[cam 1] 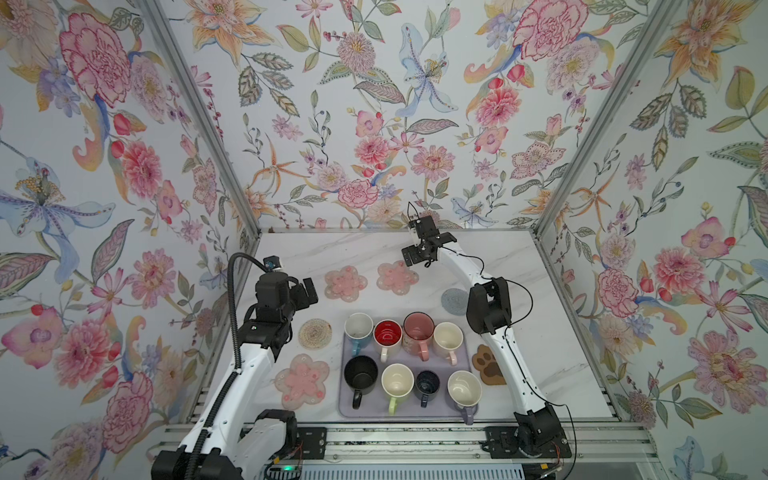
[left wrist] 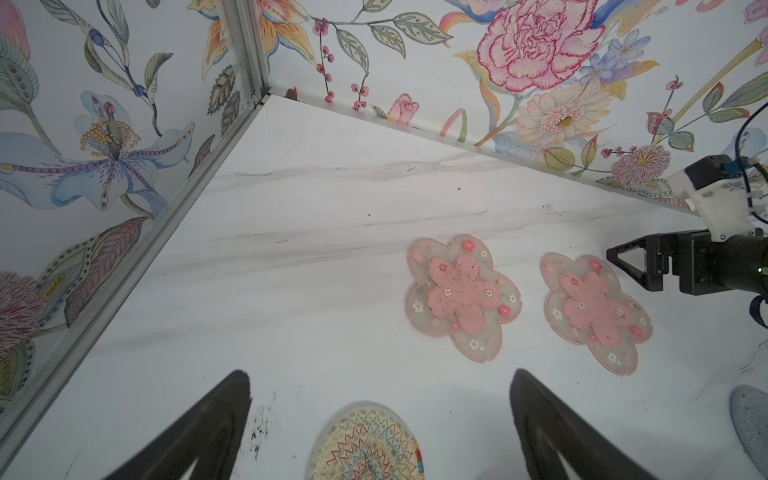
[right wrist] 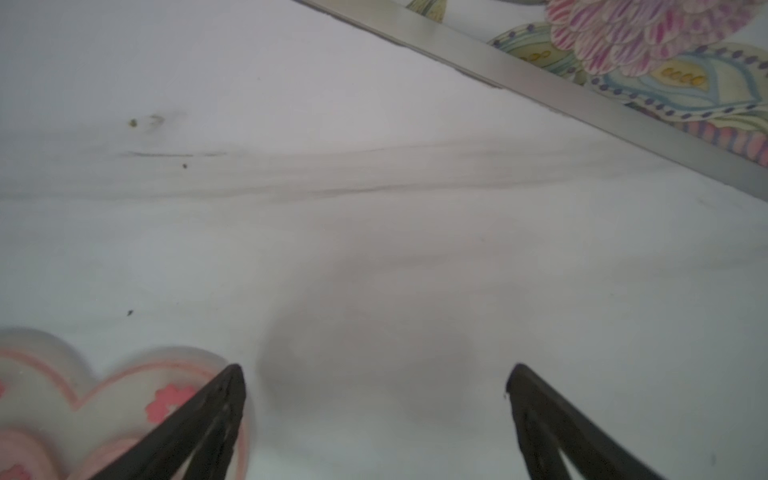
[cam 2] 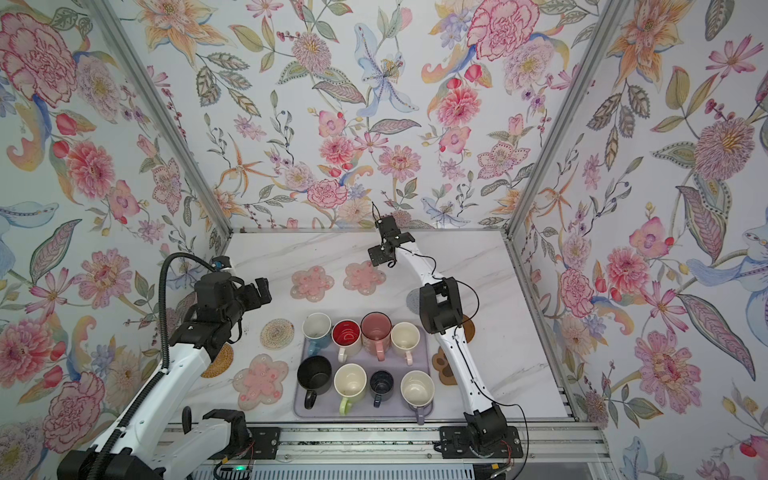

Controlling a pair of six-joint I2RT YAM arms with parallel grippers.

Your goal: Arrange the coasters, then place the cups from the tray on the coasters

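by the left arm [cam 2: 180, 370], a top view alone shows the tan coaster [cam 2: 220, 363]; both jaws wide.

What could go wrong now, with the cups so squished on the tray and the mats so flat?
1. On the tray the red-inside cup and pink cup nearly touch; a finger squeezing between could topple one.
2. The open right gripper has a fingertip by a pink flower coaster's edge; thin and flat, it may slide instead of lifting.
3. The right arm hangs over the paw-print coaster, beside the cream cup; a swing might bump that cup.
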